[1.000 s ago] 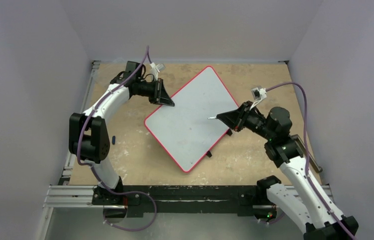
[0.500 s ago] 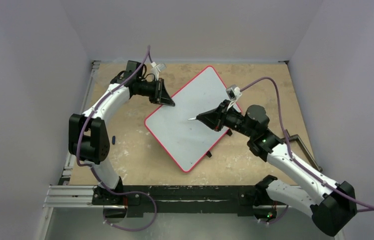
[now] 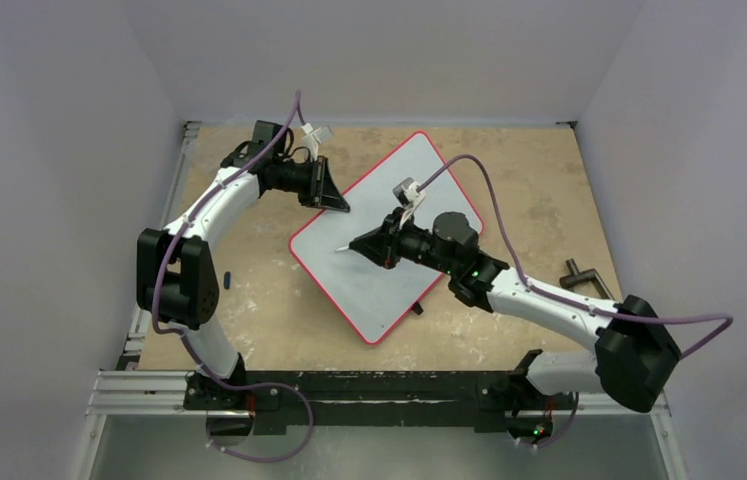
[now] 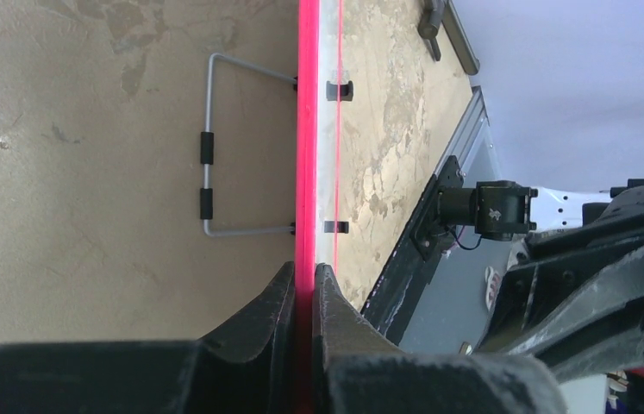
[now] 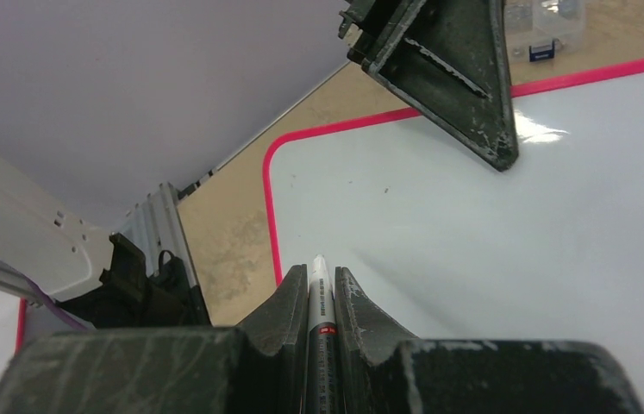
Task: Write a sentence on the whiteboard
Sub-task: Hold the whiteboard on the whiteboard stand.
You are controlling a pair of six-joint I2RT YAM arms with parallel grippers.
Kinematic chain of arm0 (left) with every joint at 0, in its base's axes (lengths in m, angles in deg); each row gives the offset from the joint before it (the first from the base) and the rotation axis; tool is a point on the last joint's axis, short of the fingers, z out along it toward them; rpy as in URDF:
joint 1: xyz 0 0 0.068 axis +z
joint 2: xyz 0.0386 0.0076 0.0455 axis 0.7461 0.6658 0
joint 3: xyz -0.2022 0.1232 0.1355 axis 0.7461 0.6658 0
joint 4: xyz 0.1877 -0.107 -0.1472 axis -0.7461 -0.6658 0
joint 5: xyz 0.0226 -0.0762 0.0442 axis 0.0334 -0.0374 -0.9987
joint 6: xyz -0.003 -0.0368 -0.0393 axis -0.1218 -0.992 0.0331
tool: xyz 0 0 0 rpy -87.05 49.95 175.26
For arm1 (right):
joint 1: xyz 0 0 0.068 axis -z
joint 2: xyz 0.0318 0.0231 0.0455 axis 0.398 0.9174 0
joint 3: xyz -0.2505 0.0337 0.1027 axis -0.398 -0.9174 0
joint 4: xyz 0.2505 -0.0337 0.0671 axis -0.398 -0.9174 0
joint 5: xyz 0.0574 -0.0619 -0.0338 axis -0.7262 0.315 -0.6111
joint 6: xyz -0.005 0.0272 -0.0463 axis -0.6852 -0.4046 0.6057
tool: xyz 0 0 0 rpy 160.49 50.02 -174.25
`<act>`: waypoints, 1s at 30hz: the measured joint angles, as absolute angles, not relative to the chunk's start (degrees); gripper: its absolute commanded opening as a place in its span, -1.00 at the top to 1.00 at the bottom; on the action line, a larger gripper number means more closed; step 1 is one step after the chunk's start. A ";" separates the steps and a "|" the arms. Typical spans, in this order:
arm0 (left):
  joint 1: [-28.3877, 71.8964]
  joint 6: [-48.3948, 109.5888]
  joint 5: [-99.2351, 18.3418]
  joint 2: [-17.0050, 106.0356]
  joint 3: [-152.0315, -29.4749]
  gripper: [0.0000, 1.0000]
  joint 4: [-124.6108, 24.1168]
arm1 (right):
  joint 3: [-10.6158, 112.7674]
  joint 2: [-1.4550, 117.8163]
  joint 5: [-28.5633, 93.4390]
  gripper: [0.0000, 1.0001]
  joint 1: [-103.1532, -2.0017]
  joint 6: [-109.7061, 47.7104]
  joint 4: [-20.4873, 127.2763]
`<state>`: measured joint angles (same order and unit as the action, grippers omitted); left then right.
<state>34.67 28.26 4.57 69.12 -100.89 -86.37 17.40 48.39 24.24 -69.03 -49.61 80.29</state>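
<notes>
Whiteboard with a thin red rim is propped at a tilt in the middle of the wooden table, turned diagonally so that one corner points toward the arm bases. The left gripper is at the far left edge of the board, and the left wrist view shows its two fingers pressed together on the red rim, with the rim running straight out from between them. In the same view a wire stand with two black sleeves is under the board. The right gripper is over the left part of the board, and its fingers are closed on a white marker which points toward the left corner. In the right wrist view the marker sits tight between the two fingers, its tip above the white surface, near the curved rim; I cannot tell if the tip touches the board. The part of the surface that shows is plain white. A dark metal clamp lies on the table, well apart from the board, on the right side.
</notes>
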 measured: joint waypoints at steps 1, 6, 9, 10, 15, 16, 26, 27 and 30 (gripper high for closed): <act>34.67 28.26 4.55 69.09 -100.89 1.00 -86.39 | 18.07 49.54 24.44 1.00 -69.73 -49.46 80.71; 34.60 28.26 4.44 69.05 -100.89 1.00 -86.39 | 20.96 53.48 25.12 1.00 -71.98 -48.67 83.00; 34.60 28.26 4.44 69.05 -100.89 1.00 -86.39 | 22.49 55.16 25.53 1.00 -72.57 -48.46 83.86; 34.60 28.26 4.44 69.05 -100.89 1.00 -86.39 | 22.88 55.62 25.64 1.00 -72.66 -48.35 84.21; 34.60 28.26 4.42 69.05 -100.89 1.00 -86.39 | 24.39 57.96 26.08 1.00 -73.14 -48.04 85.28; 34.60 28.26 4.42 69.05 -100.89 1.00 -86.39 | 24.52 58.40 26.25 1.00 -73.25 -48.02 85.32; 34.56 28.24 4.37 69.05 -101.00 1.00 -86.50 | 25.40 60.87 30.34 1.00 -73.43 -47.91 85.37; 34.54 28.26 4.37 69.05 -101.00 1.00 -86.50 | 25.48 61.09 30.73 1.00 -73.43 -47.91 85.34; 34.54 28.24 4.35 69.05 -101.00 1.00 -86.52 | 25.68 61.54 32.05 1.00 -73.43 -47.93 85.30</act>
<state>34.54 28.24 4.35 69.05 -101.00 -86.52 25.68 61.54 32.05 -73.43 -47.93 85.30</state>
